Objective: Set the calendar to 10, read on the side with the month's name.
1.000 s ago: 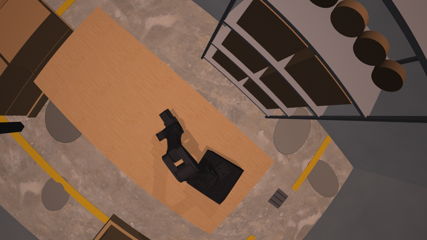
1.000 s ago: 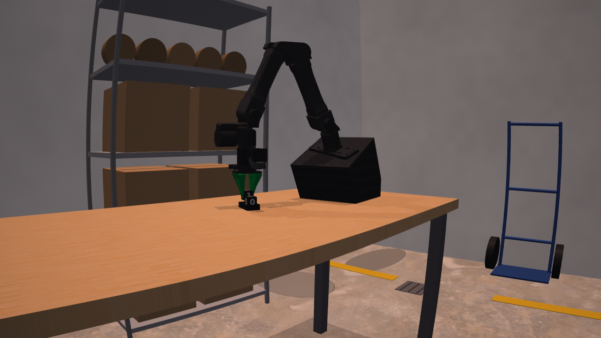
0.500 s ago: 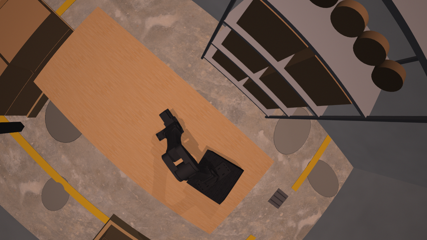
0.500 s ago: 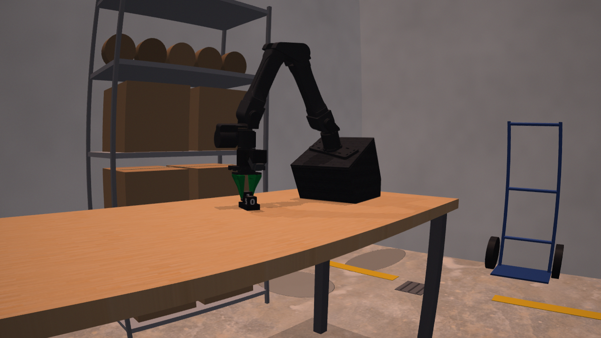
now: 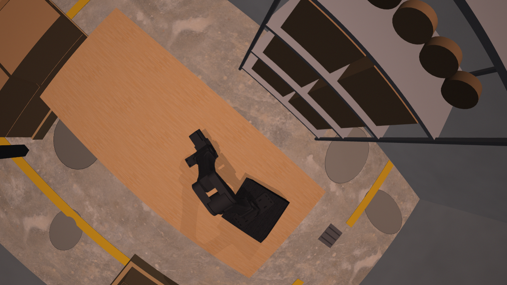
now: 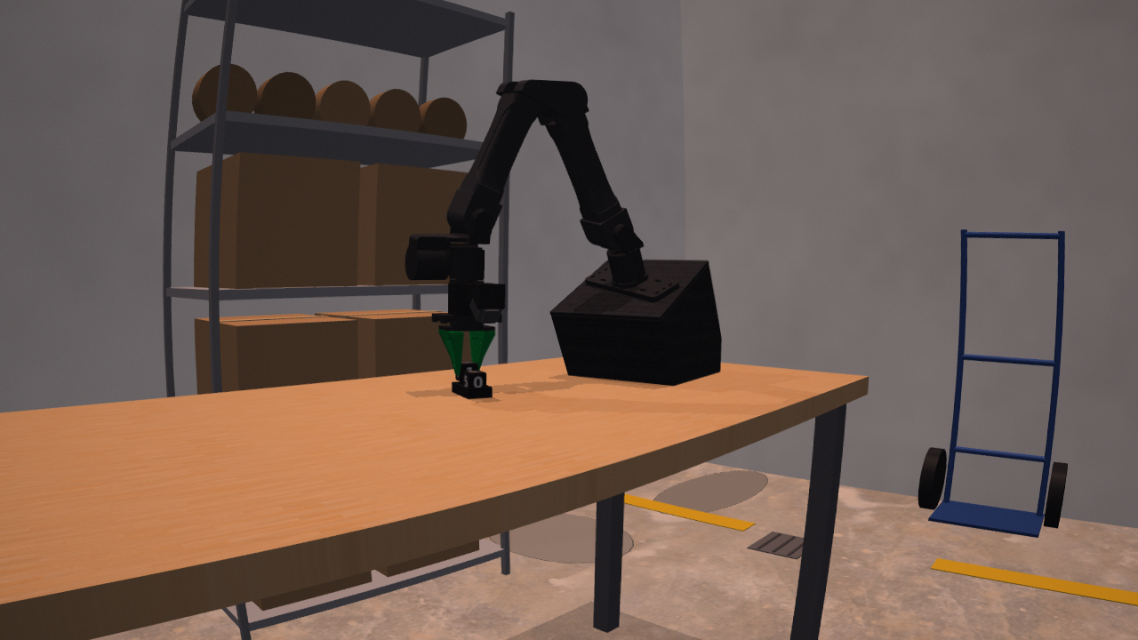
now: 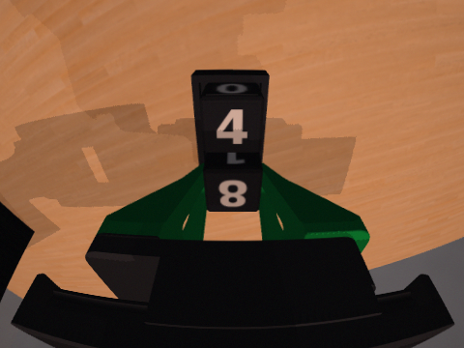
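In the wrist view my gripper (image 7: pixel 232 171) is shut on a black cube with a white 8 on its top face (image 7: pixel 232 192). The green fingers press on its left and right sides. Just beyond it stands the second black cube (image 7: pixel 231 128) with a 4 on top, inside the black tray (image 7: pixel 231 77). A thin strip of the held cube's far face shows between them, with part of a digit. In the exterior view the gripper (image 6: pixel 469 367) points straight down into the tray (image 6: pixel 472 388). The cube facing that camera shows a 0 (image 6: pixel 476 380). I cannot tell whether the held cube touches the tray's floor.
The arm's black base block (image 6: pixel 637 322) stands on the table to the right of the tray. In the top view the arm (image 5: pixel 209 170) hides the tray and cubes. A metal shelf (image 6: pixel 318 198) with boxes stands behind the table.
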